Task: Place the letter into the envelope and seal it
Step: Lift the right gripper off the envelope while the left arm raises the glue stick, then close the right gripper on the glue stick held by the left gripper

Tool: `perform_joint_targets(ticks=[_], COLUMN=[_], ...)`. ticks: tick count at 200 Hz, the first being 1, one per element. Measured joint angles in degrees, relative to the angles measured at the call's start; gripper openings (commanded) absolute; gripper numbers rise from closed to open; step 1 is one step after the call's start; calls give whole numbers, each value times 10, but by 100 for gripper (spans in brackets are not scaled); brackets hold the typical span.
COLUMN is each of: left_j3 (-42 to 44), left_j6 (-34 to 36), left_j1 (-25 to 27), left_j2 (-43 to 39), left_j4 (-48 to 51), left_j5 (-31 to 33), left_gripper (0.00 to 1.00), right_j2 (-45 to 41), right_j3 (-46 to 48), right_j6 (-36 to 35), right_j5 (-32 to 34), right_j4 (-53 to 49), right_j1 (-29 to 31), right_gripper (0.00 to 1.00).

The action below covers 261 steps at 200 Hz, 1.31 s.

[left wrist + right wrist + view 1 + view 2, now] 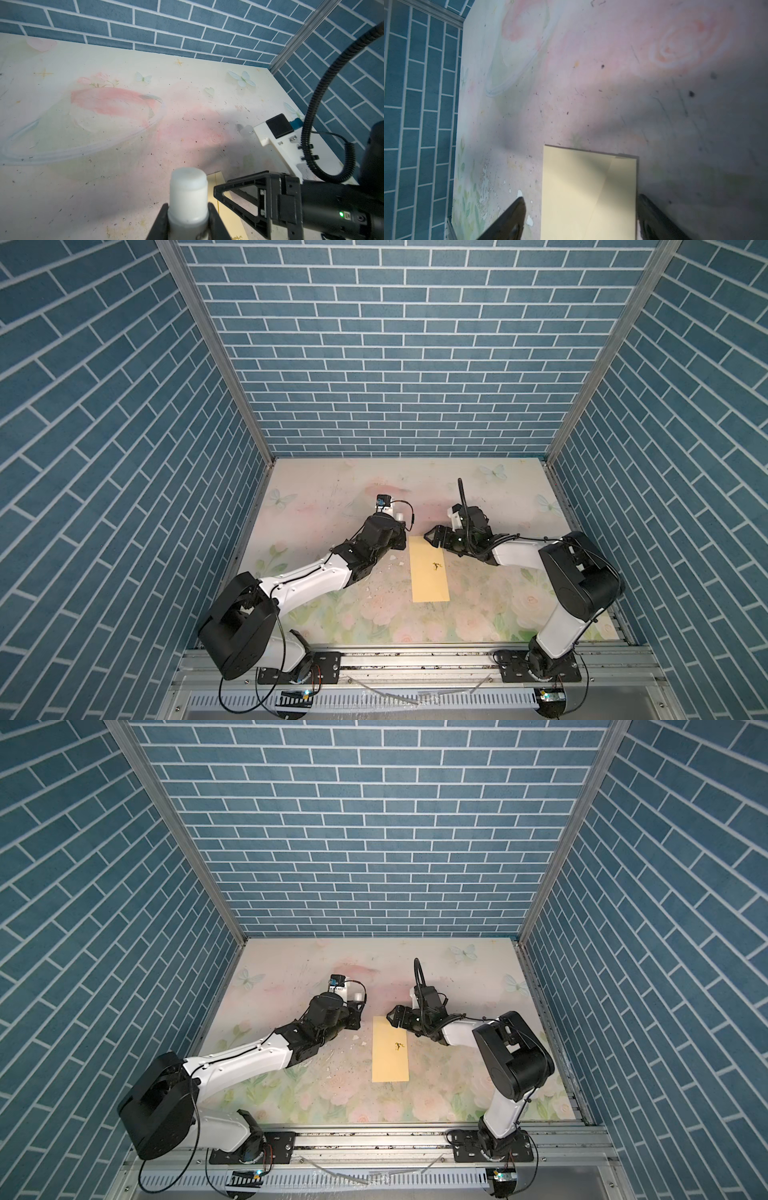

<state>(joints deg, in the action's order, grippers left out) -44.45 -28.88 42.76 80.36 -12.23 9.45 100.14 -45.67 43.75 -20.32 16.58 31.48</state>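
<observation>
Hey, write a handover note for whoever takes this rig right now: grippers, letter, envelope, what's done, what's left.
Left gripper: shut on the glue stick, beside the envelope's far end.
Right gripper: open, one finger on each side of that end.
Envelope: flat on the table, flap folded down.
Letter: not in view, probably inside.
Left: check that the flap is sealed, then set the glue stick down.

The envelope (430, 572) lies flat mid-table (332, 497), right gripper (430, 536) at its far end, left gripper (401, 525) with a white tube (400, 516) nearby.
</observation>
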Motion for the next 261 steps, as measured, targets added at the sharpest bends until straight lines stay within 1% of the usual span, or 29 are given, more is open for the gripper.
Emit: perform_joint_targets(ticks=[26,45,72,102,130,147,167,203,238,261], left_j3=[1,3,12,25,33,43,60,76,82,86], left_j6=[-3,-12,-39,-75,-107,-127,-149,-171,-182,-184], left_j1=[0,-2,-16,-36,-41,-41,-41,-41,-41,-41], left_j2=[-8,-18,-44,-75,-94,-100,-103,-103,-104,-110], left_j4=[0,-1,-19,-68,-130,-177,-224,-275,-304,-311], left_j5=[-1,-12,-53,-112,-158,-177,-191,-197,-197,-197], left_gripper=[0,0,0,0,0,0,0,0,0,0], right_j2=[-1,-18,-103,-215,-261,-265,-265,-261,-239,-219], right_j3=[0,6,40,83,101,103,103,101,85,77], right_j6=[-1,-6,-28,-50,-50,-45,-36,-32,-28,-14], right_j5=[-5,-7,-22,-68,-120,-146,-167,-176,-174,-172], right_j4=[0,-7,3,67,135,171,207,245,266,293], right_j1=[0,0,0,0,1,6,25,72,90,94], right_gripper=[83,83,82,76,71,70,68,65,57,49])
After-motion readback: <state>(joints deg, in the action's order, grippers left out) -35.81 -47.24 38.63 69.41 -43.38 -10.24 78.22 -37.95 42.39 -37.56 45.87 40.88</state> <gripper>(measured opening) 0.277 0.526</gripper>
